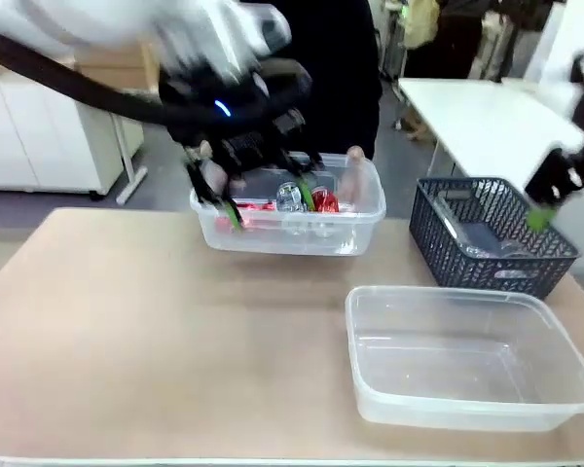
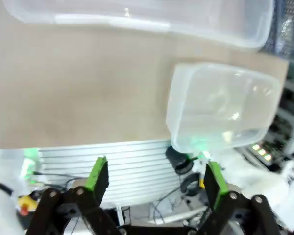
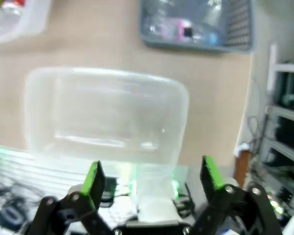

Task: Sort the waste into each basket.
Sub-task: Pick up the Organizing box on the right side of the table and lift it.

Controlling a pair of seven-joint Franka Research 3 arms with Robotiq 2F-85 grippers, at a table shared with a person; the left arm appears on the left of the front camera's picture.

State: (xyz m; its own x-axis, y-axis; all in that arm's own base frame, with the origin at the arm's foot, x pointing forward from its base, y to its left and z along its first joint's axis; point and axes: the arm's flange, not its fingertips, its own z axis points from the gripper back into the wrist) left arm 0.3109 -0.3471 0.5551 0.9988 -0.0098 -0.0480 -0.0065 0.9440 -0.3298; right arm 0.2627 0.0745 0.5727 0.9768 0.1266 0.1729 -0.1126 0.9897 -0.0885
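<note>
The waste, crushed red and silver cans (image 1: 290, 197), lies in a clear tub (image 1: 365, 219) at the table's far edge, where a person's hand (image 1: 355, 156) rests on its rim. My left gripper (image 1: 268, 204), motion-blurred, hangs just in front of and over this tub. In its own view the green pads (image 2: 98, 174) stand wide apart with nothing between them. A second clear tub (image 1: 467, 389) (image 2: 220, 105) (image 3: 108, 112) stands empty at the front right. My right gripper (image 1: 545, 199) hovers open at the far right, its pads (image 3: 93, 178) bare.
A dark lattice-sided basket (image 1: 487, 243) (image 3: 196, 24) holding clear plastic items stands behind the empty tub. The table (image 1: 146, 331) is bare wood on its left half. A white table (image 1: 487, 117) stands behind the person.
</note>
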